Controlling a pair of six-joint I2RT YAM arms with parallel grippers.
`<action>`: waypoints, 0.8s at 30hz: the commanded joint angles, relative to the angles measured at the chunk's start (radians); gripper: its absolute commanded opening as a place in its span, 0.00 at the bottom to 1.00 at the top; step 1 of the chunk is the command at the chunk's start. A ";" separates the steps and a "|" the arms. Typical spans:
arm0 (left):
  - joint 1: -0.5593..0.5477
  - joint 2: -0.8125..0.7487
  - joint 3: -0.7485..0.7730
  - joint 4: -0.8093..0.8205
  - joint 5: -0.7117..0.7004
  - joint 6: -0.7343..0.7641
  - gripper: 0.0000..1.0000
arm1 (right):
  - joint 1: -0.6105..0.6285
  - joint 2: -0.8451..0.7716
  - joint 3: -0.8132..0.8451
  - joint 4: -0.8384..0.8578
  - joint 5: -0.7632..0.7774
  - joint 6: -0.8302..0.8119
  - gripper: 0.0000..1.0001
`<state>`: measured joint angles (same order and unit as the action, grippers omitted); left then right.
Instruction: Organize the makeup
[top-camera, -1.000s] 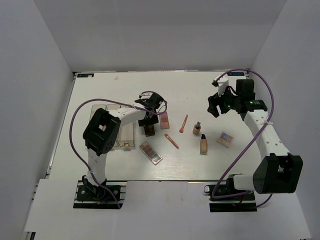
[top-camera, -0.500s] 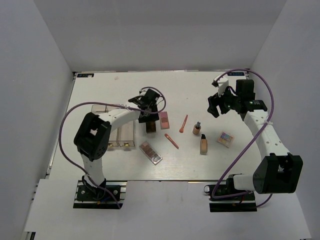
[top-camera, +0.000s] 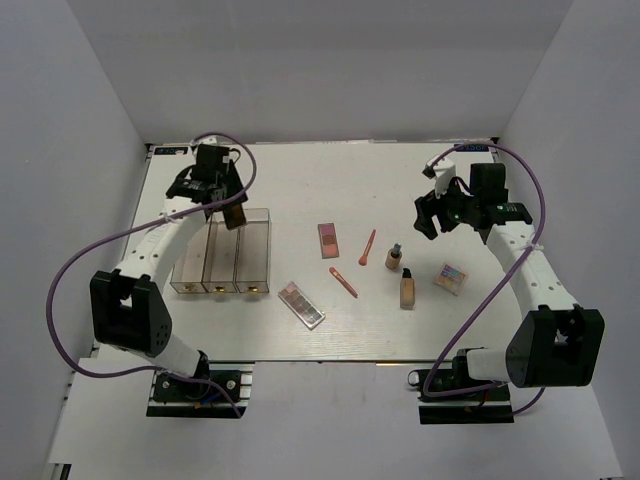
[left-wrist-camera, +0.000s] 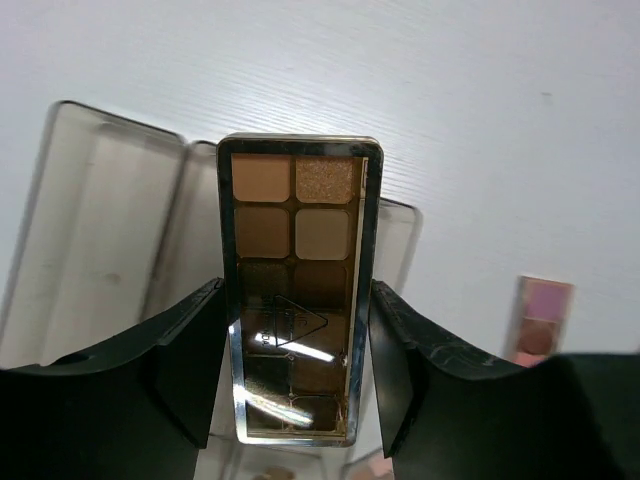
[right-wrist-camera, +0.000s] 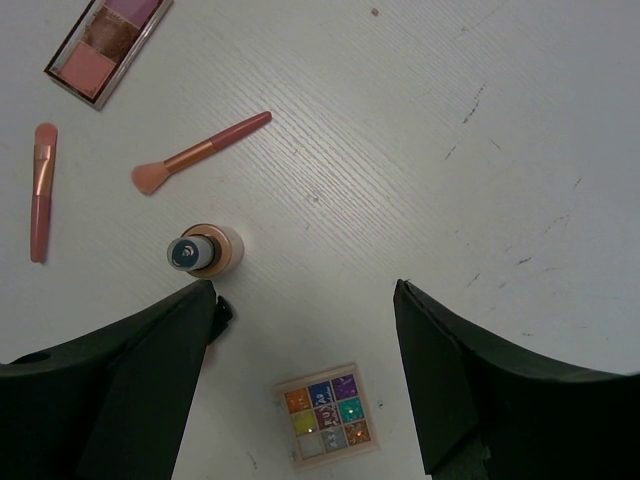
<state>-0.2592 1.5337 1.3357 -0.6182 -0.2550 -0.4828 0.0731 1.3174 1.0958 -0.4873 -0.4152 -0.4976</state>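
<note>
My left gripper (top-camera: 224, 203) is shut on a brown eyeshadow palette (left-wrist-camera: 296, 270) and holds it above the back end of the clear three-compartment box (top-camera: 221, 255). The box shows under the palette in the left wrist view (left-wrist-camera: 100, 240). My right gripper (top-camera: 432, 214) is open and empty, hovering above the table. In the right wrist view it (right-wrist-camera: 305, 330) hangs over a pastel compact (right-wrist-camera: 325, 415) and a beige bottle (right-wrist-camera: 203, 250). On the table lie a pink palette (top-camera: 327, 238), two coral sticks (top-camera: 367, 248) (top-camera: 343, 282), a second bottle (top-camera: 407, 290) and a brown-pink palette (top-camera: 301, 305).
White walls close in the table at the back and both sides. The box compartments are empty, with small gold knobs at their near ends (top-camera: 252, 290). The purple cables loop beside both arms.
My left gripper has swung from the table's middle to the back left, carrying the brown palette up over the clear box. The right arm has barely moved.
</note>
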 joint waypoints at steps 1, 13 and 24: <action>0.058 -0.032 -0.032 -0.032 -0.019 0.107 0.08 | -0.002 -0.010 -0.002 0.030 -0.019 0.019 0.78; 0.222 -0.061 -0.168 0.011 -0.058 0.303 0.13 | -0.004 -0.020 -0.014 0.033 -0.010 0.011 0.79; 0.242 -0.061 -0.260 0.072 -0.075 0.418 0.16 | -0.004 -0.012 -0.025 0.035 -0.019 0.002 0.79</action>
<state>-0.0208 1.5280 1.0836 -0.5934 -0.3073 -0.1165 0.0727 1.3174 1.0821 -0.4789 -0.4213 -0.4969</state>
